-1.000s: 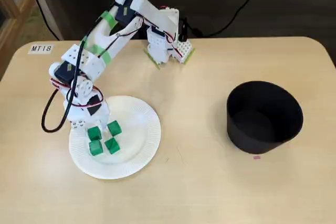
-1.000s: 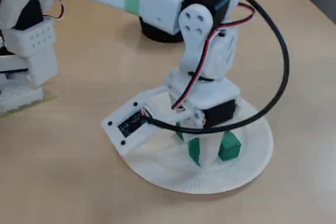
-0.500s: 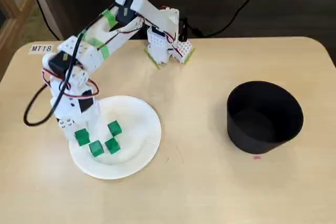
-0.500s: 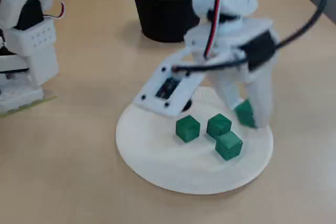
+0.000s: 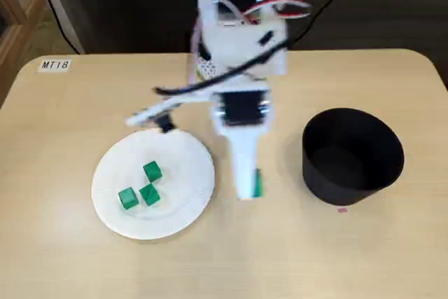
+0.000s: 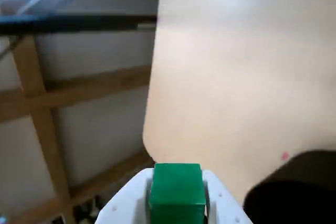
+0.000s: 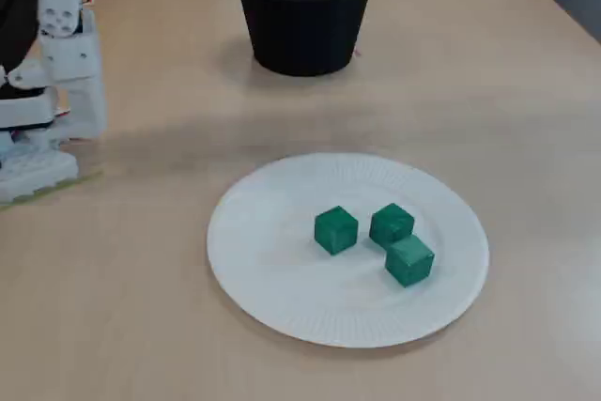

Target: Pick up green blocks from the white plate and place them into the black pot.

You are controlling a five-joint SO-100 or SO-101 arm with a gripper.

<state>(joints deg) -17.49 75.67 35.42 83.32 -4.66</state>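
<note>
three green blocks point(image 5: 149, 194) on one white plate point(image 5: 190, 167), fourth block point(image 6: 177, 192) pinched in gripper point(image 5: 248, 188), one black pot point(image 5: 352, 171), arm now swung off the plate, halfway to the pot

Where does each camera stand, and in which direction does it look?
A fixed view: high above the table, looking down; shows the arm, its tool shut on a green block between plate and pot.
Wrist view: on the arm, looking past the tool at the table's edge; only fingertips and the held block show.
A fixed view: low beside the table, looking across the plate toward the pot; only the arm's base shows.
Shared: both fixed views show the plate, three blocks on it, and the pot.
</note>
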